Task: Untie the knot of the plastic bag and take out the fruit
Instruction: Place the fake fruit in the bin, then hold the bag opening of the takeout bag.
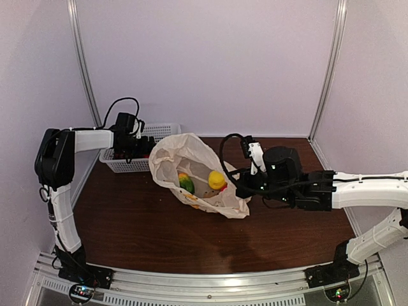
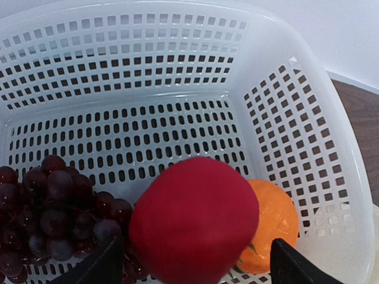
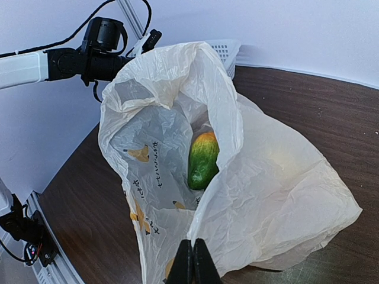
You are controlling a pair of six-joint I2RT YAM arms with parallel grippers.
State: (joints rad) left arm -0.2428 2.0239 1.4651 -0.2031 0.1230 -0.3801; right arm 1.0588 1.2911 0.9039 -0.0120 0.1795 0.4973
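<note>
The left end effector [image 2: 194, 255] is spread wide around the red fruit [image 2: 195, 225], with a gap at one finger, so the fruit looks loose. It hangs over the white basket [image 2: 177, 77], beside the orange fruit [image 2: 275, 222] and the grapes [image 2: 47, 207]. Best to lift straight up, clear of the rim. The right end effector [image 3: 192, 263] is pinched shut on the edge of the plastic bag [image 3: 278, 189], which lies open on the tabletop [image 1: 159, 236] with a green fruit [image 3: 203, 160] inside.

The plastic bag [image 1: 191, 167] lies on the table [image 1: 159, 236], two fruits [image 1: 185, 183] side by side inside it. The basket [image 1: 167, 129] stands behind it to the left. Grapes [image 2: 47, 207] lie in its left part; right of them is a round fruit [image 2: 195, 225], perhaps clear of the floor, with another fruit [image 2: 275, 222] at its right.
</note>
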